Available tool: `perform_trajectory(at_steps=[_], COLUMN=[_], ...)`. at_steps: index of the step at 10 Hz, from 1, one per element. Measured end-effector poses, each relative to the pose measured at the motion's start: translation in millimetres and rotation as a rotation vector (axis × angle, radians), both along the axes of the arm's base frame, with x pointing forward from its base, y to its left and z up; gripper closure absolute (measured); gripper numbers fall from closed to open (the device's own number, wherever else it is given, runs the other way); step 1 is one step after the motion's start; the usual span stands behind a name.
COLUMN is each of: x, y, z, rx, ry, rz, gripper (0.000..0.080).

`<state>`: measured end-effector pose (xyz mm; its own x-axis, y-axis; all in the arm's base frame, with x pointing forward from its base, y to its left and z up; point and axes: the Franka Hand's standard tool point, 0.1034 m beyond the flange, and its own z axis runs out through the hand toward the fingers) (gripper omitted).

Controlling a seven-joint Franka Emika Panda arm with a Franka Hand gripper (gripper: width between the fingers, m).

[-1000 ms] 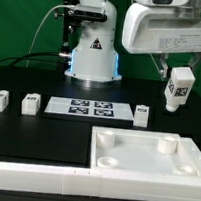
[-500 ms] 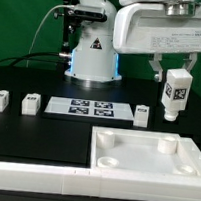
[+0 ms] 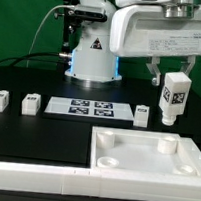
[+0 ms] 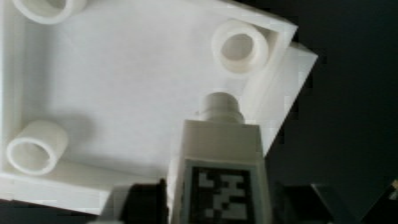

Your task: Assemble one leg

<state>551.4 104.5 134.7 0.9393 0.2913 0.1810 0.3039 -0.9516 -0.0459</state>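
Leg (image 3: 173,96) is hanging upright in the air, well above the table (image 3: 45,133), with the claw (image 3: 173,78) closing on its upper end from both sides and its tagged face turning toward the exterior view. It is hovering over the far corner of the white tabletop panel (image 3: 133,158) at the exterior view's right, and the wrist view is showing its narrow peg end (image 4: 217,103) pointing down near one round corner socket (image 4: 240,45) without yet entering it. Judging from this, the pick-up is looking done, while lowering, seating and any twisting into the socket are remaining; no socket seen here is holding a leg. Three spare legs (image 3: 30,104) are sitting on the table in a row with the marker board (image 3: 90,110), apart from the panel. The claw's fingertips are showing only as dark blurs at the wrist view's edge, so the exact grip is proving hard to read, and the right part of the panel is getting cut off in the exterior view.
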Motion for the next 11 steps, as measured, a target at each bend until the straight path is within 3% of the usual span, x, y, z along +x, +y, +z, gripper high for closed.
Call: perform_trajectory(at_steps=[3, 8, 9, 11], x=[26.7, 24.1, 26.3, 41.6], y=[2.8, 2.1, -1.5, -3.6], z=[-0.2, -3.8, -9.9, -9.1], rx=[0.009, 0.008, 0.004, 0.007], ry=[-0.009, -0.005, -0.002, -0.015], rz=[0.005, 0.012, 0.031, 0.029], gripper=[0.0509, 0.0509, 0.0509, 0.0509])
